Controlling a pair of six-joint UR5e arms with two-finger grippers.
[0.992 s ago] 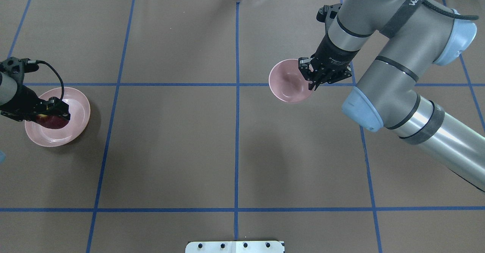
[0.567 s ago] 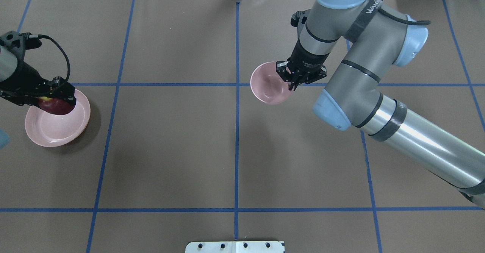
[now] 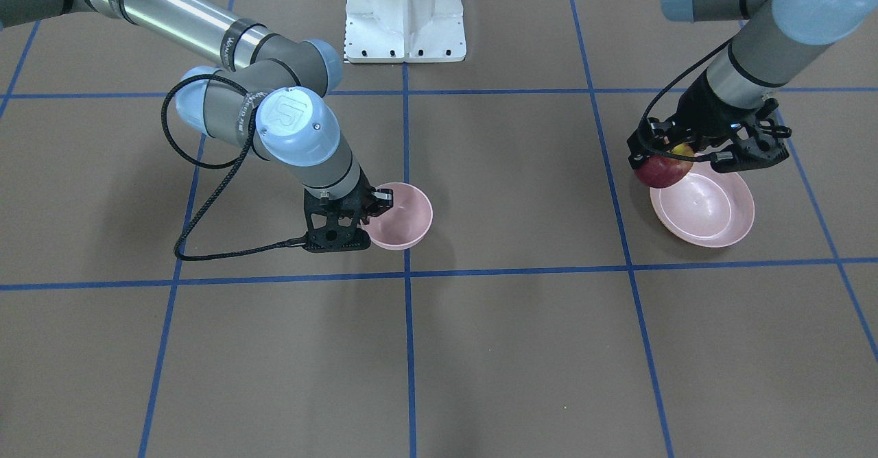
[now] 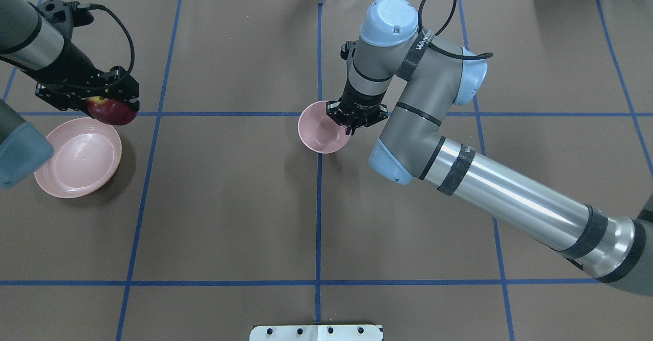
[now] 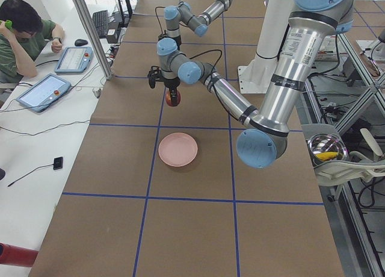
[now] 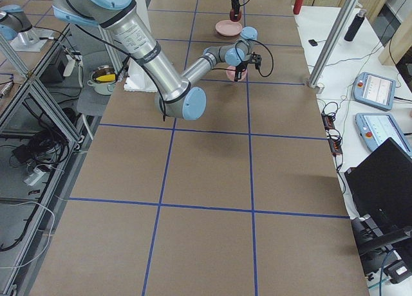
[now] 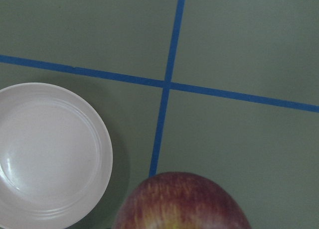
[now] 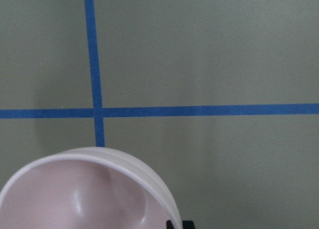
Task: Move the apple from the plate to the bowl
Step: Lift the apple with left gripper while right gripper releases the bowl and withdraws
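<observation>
The dark red apple (image 4: 112,111) hangs in my left gripper (image 4: 109,107), which is shut on it, above the table just past the far right rim of the pale pink plate (image 4: 76,160). The plate holds nothing. In the front view the apple (image 3: 662,171) is at the plate's (image 3: 706,210) left edge. The left wrist view shows the apple (image 7: 182,204) at the bottom and the plate (image 7: 47,154) at the left. My right gripper (image 4: 352,121) is shut on the right rim of the pink bowl (image 4: 320,136), which is at the centre tape line. The bowl (image 3: 401,221) is tilted a little and empty.
Blue tape lines cross the brown table cover. The white base mount (image 4: 316,332) sits at the near edge. My right arm's long forearm (image 4: 510,198) spans the right half. An operator (image 5: 24,36) sits beyond the far side.
My left gripper has lifted the apple off the plate and carried it away and to the right. My right gripper has moved the bowl leftwards to the centre line.
</observation>
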